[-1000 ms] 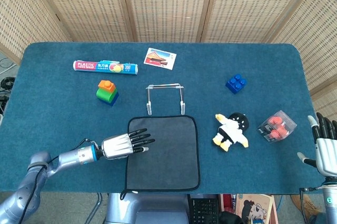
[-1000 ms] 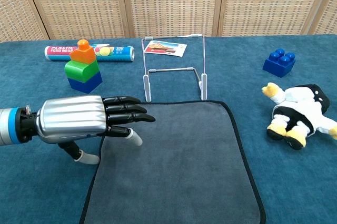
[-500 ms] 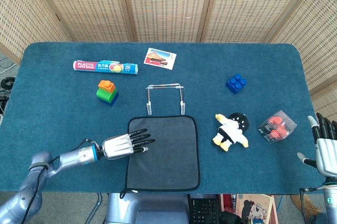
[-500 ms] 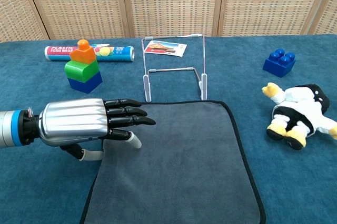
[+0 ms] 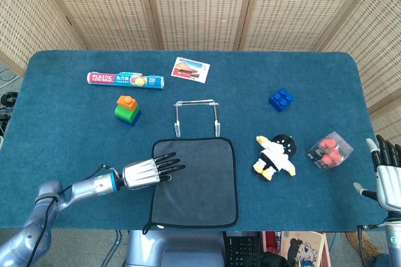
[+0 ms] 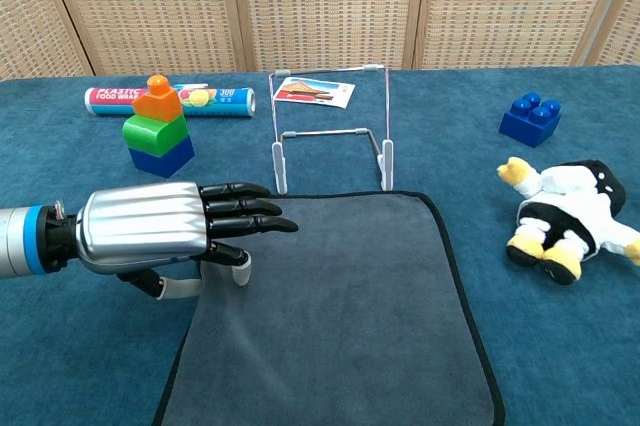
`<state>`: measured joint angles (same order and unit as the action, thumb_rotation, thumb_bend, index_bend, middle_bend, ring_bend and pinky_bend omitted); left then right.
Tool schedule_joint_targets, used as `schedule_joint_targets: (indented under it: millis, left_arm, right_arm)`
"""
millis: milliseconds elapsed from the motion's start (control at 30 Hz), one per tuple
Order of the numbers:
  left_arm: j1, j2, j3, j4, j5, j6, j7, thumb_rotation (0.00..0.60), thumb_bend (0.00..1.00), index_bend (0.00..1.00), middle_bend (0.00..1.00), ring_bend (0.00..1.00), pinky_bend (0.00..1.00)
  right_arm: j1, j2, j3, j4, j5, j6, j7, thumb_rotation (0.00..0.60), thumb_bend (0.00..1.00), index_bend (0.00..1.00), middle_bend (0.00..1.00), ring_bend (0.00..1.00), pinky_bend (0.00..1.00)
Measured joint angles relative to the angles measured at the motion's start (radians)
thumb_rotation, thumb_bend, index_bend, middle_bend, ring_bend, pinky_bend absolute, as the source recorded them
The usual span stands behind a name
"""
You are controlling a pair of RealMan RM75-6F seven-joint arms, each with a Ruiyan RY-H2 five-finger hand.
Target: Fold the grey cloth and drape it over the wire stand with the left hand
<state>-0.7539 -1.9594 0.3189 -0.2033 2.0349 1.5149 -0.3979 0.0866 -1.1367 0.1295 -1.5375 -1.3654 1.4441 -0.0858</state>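
The grey cloth (image 5: pixel 199 182) (image 6: pixel 345 311) with black trim lies flat near the table's front edge. Just behind it stands the empty wire stand (image 5: pixel 195 101) (image 6: pixel 330 132). My left hand (image 5: pixel 149 172) (image 6: pixel 165 231) hovers at the cloth's left edge, fingers stretched out over the fabric and the thumb curled down against the edge; the cloth stays flat and I see no fold in it. My right hand (image 5: pixel 388 176) is held open off the table's front right corner, holding nothing.
A plastic wrap roll (image 5: pixel 124 79) and a postcard (image 5: pixel 190 68) lie behind the stand, stacked green and orange blocks to its left. A blue brick (image 5: pixel 281 99), plush penguin (image 5: pixel 276 155) and clear box (image 5: pixel 329 150) sit to the right.
My left hand's thumb has drawn in from the bare table to the cloth's left edge, and the hand has crept slightly right. The right hand has not moved.
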Motion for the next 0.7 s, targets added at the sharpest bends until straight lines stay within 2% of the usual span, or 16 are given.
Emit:
schedule_joint_targets:
  millis: [233,467,700]
  left_arm:
    - [-0.003,0.001,-0.003,-0.004,-0.019,0.006,-0.001,0.600,0.43,0.43,0.00,0.00,0.00]
    - [-0.005,0.007,-0.002,-0.009,-0.032,0.020,-0.002,0.600,0.45,0.58,0.00,0.00,0.00]
    - [-0.003,0.010,0.003,-0.013,-0.039,0.023,0.002,0.600,0.46,0.68,0.00,0.00,0.00]
  right_arm:
    - [0.000,0.004,-0.003,-0.005,0.000,-0.004,-0.001,0.600,0.00,0.00,0.00,0.00,0.00]
    - [0.002,0.013,-0.007,-0.014,0.002,-0.016,0.001,0.600,0.00,0.00,0.00,0.00,0.00]
    - [0.003,0.017,-0.009,-0.019,-0.001,-0.019,0.005,0.600,0.00,0.00,0.00,0.00,0.00]
